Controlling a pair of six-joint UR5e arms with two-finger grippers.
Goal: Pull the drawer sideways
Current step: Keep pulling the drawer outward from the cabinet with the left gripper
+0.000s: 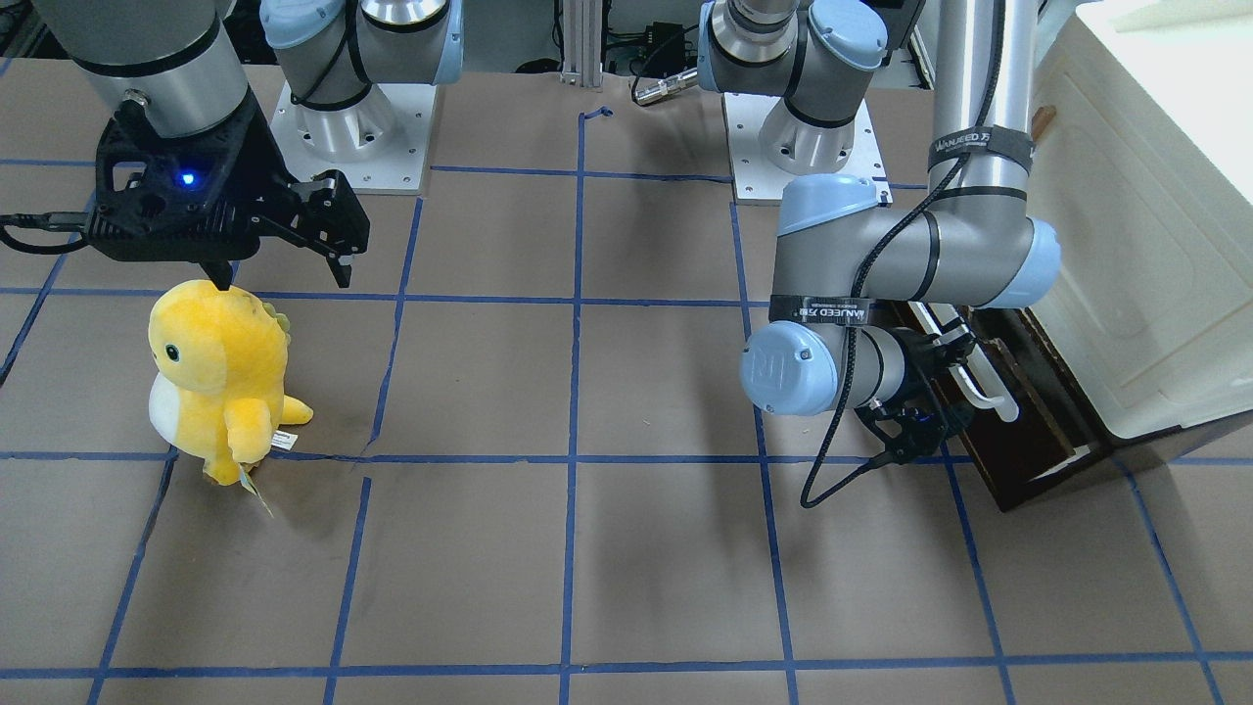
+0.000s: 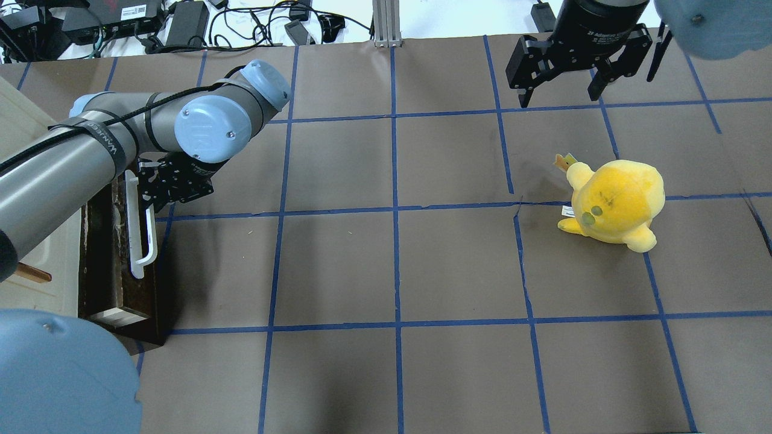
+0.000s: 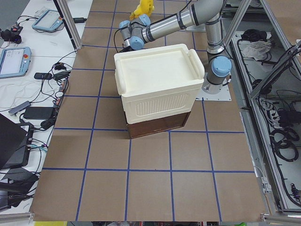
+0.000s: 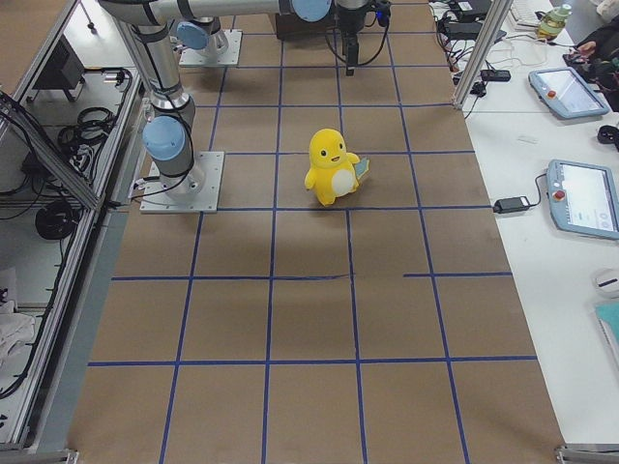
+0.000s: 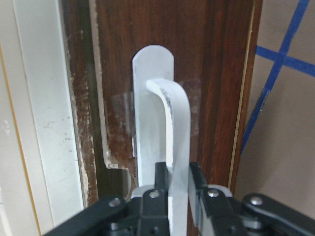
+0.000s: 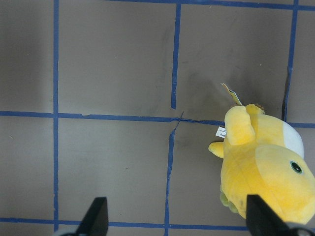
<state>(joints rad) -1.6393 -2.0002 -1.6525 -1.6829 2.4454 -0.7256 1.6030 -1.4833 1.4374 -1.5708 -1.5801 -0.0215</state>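
The dark brown drawer (image 2: 111, 265) sits at the bottom of a white cabinet (image 2: 24, 150), and its front stands out a little from the cabinet body. Its long white bar handle (image 2: 145, 238) runs along the front. My left gripper (image 2: 151, 187) is shut on the middle of the handle; the left wrist view shows the fingers (image 5: 160, 179) clamped on the white bar (image 5: 174, 123) against the brown wood (image 5: 216, 73). The drawer also shows in the front-facing view (image 1: 1038, 441). My right gripper (image 2: 558, 99) is open and empty, hanging above the table near a plush toy.
A yellow plush toy (image 2: 615, 202) stands on the table on my right side, below the right gripper (image 6: 177, 221); it also shows in the right wrist view (image 6: 266, 167). The brown table mat has a blue tape grid. Both arm bases (image 1: 352, 127) stand at the robot's edge.
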